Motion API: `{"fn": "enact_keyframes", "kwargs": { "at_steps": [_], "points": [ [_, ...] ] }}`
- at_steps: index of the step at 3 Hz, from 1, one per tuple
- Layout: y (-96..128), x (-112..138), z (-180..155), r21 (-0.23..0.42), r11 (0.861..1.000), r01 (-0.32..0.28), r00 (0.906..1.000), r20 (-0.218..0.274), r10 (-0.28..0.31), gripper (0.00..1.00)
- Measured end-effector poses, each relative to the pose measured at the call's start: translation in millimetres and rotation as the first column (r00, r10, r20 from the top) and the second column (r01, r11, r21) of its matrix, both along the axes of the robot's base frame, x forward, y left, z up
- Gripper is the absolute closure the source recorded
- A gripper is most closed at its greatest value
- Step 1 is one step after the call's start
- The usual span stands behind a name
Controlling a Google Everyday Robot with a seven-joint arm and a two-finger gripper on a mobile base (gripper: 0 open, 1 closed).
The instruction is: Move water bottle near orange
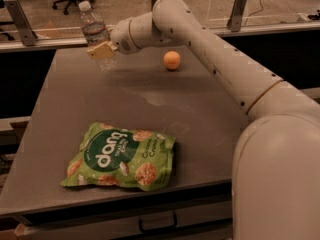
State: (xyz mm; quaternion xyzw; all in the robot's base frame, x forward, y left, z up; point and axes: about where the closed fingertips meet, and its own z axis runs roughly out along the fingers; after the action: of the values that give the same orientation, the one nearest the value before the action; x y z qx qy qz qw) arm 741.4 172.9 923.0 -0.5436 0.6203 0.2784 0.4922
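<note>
The water bottle [95, 31] is clear ribbed plastic with a white cap and stands tilted slightly at the far left of the grey table [150, 109]. My gripper [102, 50] is shut on the bottle's lower half and holds it just above the table top. The orange [172, 60] is a small round fruit lying on the table at the far middle, to the right of the bottle and gripper, with a clear gap between them. My white arm reaches in from the right and passes above the orange.
A green snack bag [120, 156] lies flat near the table's front left. A glass partition with metal posts [239, 9] runs along the table's far edge. Office chairs stand on the floor behind it.
</note>
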Motion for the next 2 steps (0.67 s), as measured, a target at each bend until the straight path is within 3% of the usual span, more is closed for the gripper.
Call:
{"fn": "enact_keyframes", "kwargs": {
  "at_steps": [2],
  "points": [
    [2.0, -0.1, -1.3, 0.0, 1.0, -0.002, 1.0, -0.001, 0.002, 1.0]
  ]
}}
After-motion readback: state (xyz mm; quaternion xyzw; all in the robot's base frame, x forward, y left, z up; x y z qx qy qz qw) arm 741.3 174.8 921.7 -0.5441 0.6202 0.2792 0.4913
